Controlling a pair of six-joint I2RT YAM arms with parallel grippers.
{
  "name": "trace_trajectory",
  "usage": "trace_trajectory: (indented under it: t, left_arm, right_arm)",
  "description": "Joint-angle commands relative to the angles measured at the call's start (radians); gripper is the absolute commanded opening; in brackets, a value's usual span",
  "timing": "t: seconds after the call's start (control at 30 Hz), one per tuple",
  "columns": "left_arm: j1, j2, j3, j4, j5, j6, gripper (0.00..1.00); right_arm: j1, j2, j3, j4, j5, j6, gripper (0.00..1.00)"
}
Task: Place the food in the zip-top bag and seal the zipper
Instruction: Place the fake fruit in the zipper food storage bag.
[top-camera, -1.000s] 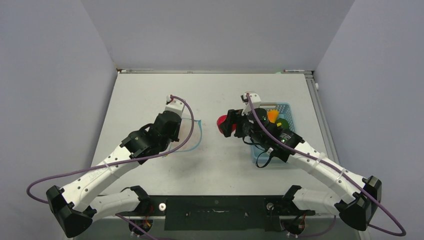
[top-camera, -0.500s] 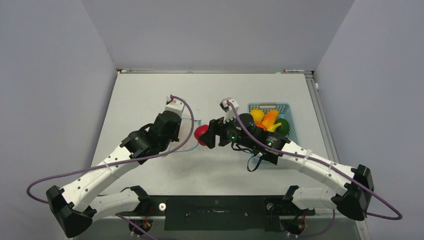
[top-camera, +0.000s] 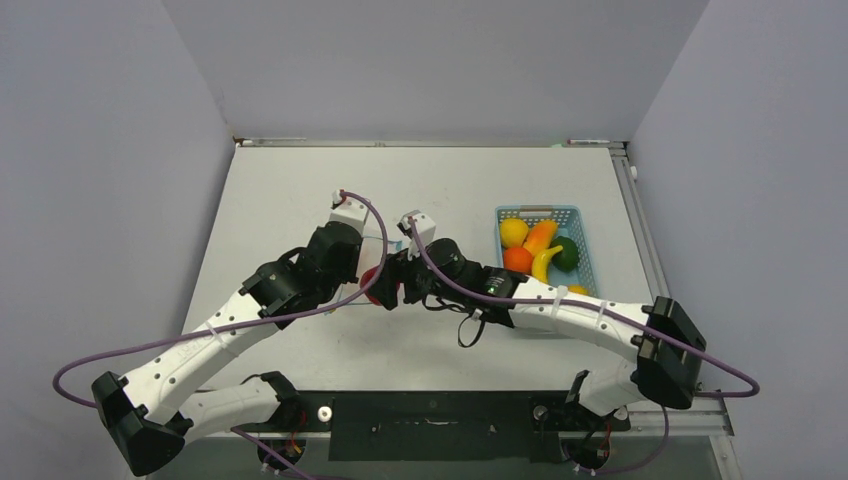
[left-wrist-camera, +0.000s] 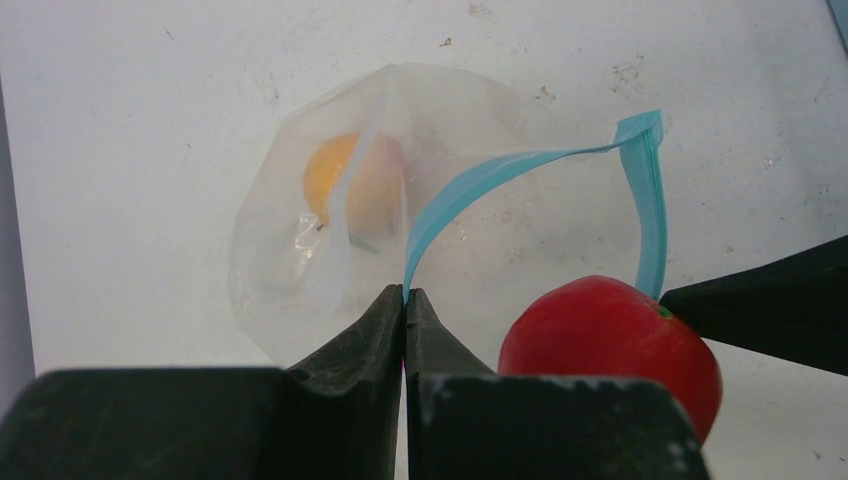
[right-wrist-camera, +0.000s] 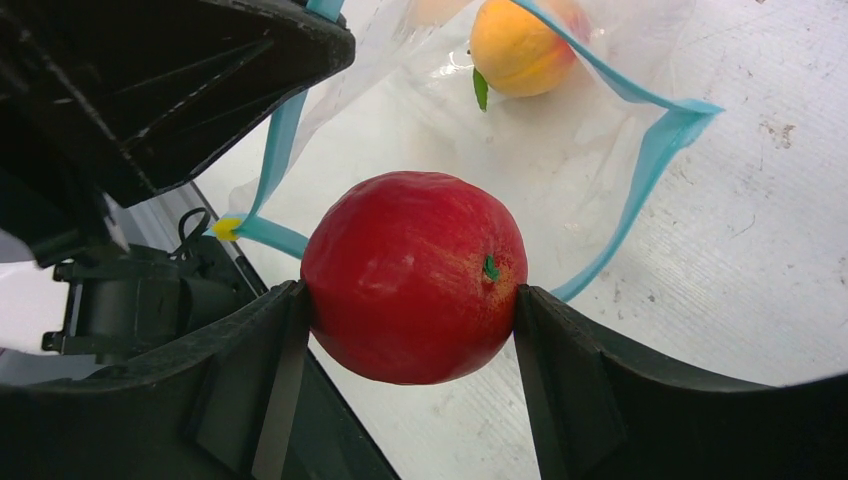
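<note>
Fruit is seen from the top camera in one light blue basket (top-camera: 537, 210) on the right half of the table (top-camera: 290, 180). It holds one yellow round (top-camera: 513, 231), one orange round (top-camera: 517, 259), one long orange piece (top-camera: 541, 234), one yellow banana (top-camera: 543, 264) and one green round (top-camera: 566, 253). A yellow sliver at the basket's near end cannot be identified. The left arm (top-camera: 290, 285) and right arm (top-camera: 560, 308) are angled toward each other left of the table's middle. One red fruit (top-camera: 372, 279) is glimpsed between their wrists.

From the left wrist camera, the left fingers (left-wrist-camera: 350, 340) are seen pressed together, pinching the zipper (left-wrist-camera: 520, 170) of one clear zip-top bag (left-wrist-camera: 470, 230) whose mouth is held up well above the table. The blue strip is bowed upward, so the mouth is held open. One orange-yellow fruit (left-wrist-camera: 350, 180) is contained in the bag, at its far end. The red fruit is seen just at the mouth, beside the strip's right fold, with a dark finger of the other arm at its right side.

From the right wrist camera, the right fingers (right-wrist-camera: 250, 380) are seen spread wide and clamped on the red fruit, one on each side. The fruit is held at the open mouth, framed by the strip; whether it is past the strip cannot be told. Only the one orange-yellow fruit is seen inside the bag.
</note>
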Motion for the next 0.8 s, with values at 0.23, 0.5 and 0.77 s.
trace_trajectory:
  t: [0.23,0.5,0.77]
  left_arm:
    - [0.008,-0.023,0.008,0.049,-0.008,-0.007,0.0]
    - [0.007,-0.028,0.008,0.049,-0.008,-0.007,0.0]
    - [0.008,-0.028,0.008,0.049,-0.006,-0.006,0.0]
  right_arm:
    - [0.01,0.132,0.102,0.154,0.073,0.009,0.46]
    - [0.015,0.161,0.123,0.161,0.074,0.011,0.77]
    - [0.017,0.121,0.106,0.153,0.082,0.004,0.94]
